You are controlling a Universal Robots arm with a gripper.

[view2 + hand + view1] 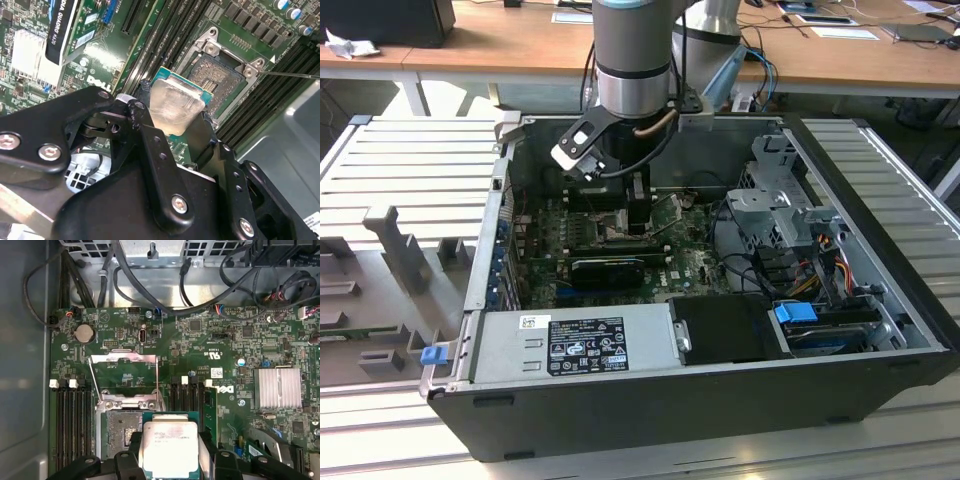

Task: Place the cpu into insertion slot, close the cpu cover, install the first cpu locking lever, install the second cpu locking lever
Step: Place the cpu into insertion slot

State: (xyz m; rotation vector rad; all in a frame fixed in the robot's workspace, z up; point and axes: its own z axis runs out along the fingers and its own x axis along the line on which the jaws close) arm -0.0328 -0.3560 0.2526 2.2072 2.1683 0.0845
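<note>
A: Gripper state?
B: Gripper (632,205) is down inside the open computer case (880,330), upper centre of the exterior view. Both wrist views show it mostly open on the cpu (170,450), with black fingers (147,135) pinching two opposite edges.

A: Where's the cpu relative to the insertion slot?
B: It's over the green motherboard (220,335), overlapping one edge of the insertion slot (119,427), not seated. I can't tell whether it touches. The slot's dark grid centre is bare.

A: And the cover?
B: The cpu cover (125,358) is swung open just beyond the slot, and the board shows through its window. In the second wrist view a thin wire lever (290,75) sticks out past the slot corner.

A: Any writing?
B: There are faint lines of print on the cpu top in the first wrist view. The second wrist view shows a smeared sheen there instead. There's white lettering on the graphics card (62,25) and a black label plus a white sticker on the power supply (585,345), lower centre of the exterior view.

A: Clearance?
B: Memory slots (72,425) flank the socket on both sides. The finned heatsink (277,387) sits well apart. Cables (150,280) run along the case wall past the board edge. The drive cage (780,200) is on the exterior view's right.
</note>
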